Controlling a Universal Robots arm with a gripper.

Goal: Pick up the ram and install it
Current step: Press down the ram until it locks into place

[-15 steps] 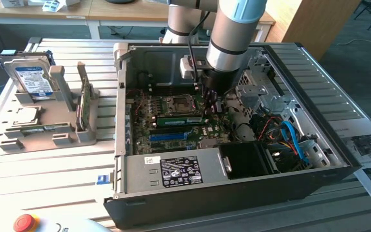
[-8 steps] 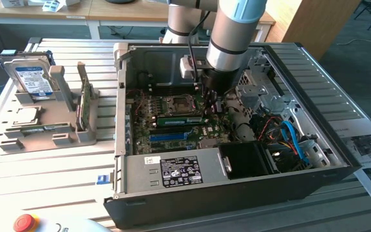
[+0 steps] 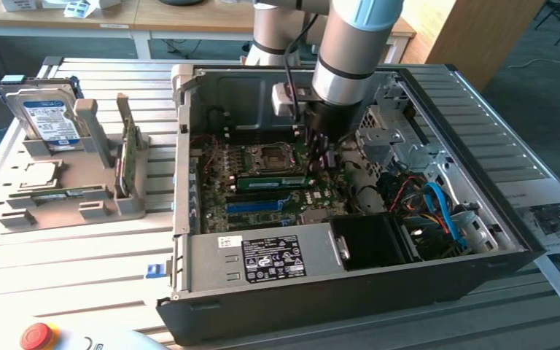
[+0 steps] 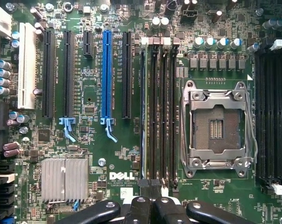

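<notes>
The ram (image 3: 270,181) is a long green stick standing on edge in a memory slot beside the CPU socket (image 4: 215,128), inside the open computer case (image 3: 358,284). In the wrist view the ram (image 4: 143,116) appears edge-on as a thin line in the outermost black slot, the one farthest from the socket. My gripper (image 3: 321,149) reaches straight down into the case. Its gripper (image 4: 149,184) fingers are shut together right over one end of that stick. I cannot tell whether they touch it.
A grey holder (image 3: 114,208) at the exterior view's left carries a hard drive (image 3: 49,117), a green card on edge (image 3: 125,157) and a loose processor (image 3: 37,173). Blue cables (image 3: 440,208), a drive cage (image 3: 397,138) and the grey power supply (image 3: 378,240) crowd the case.
</notes>
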